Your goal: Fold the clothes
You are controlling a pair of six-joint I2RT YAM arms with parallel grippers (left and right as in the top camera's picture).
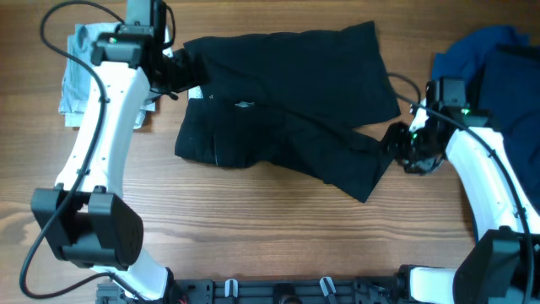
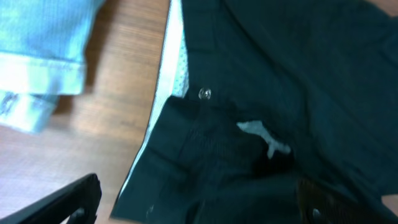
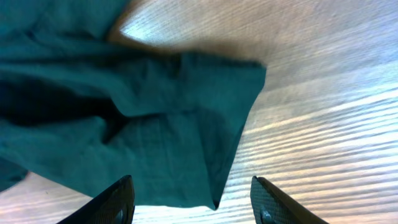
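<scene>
Black shorts (image 1: 287, 118) lie spread at the centre of a wooden table (image 1: 278, 219), waist to the left and legs to the right. The step appears to be the start of a fold. The left gripper (image 1: 179, 72) hangs wide open over the far-left waist corner, and the right gripper (image 1: 396, 145) is about half open at the near-right leg hem; neither holds cloth. Next, each likely needs to lower and close on its edge. The shorts are slightly rumpled and show a whitish inner waistband (image 2: 171, 68), a snap (image 2: 204, 94) and a small white logo (image 2: 264, 137). A pale blue garment (image 1: 80, 59) lies far left, and dark blue garments (image 1: 498, 67) lie far right.
</scene>
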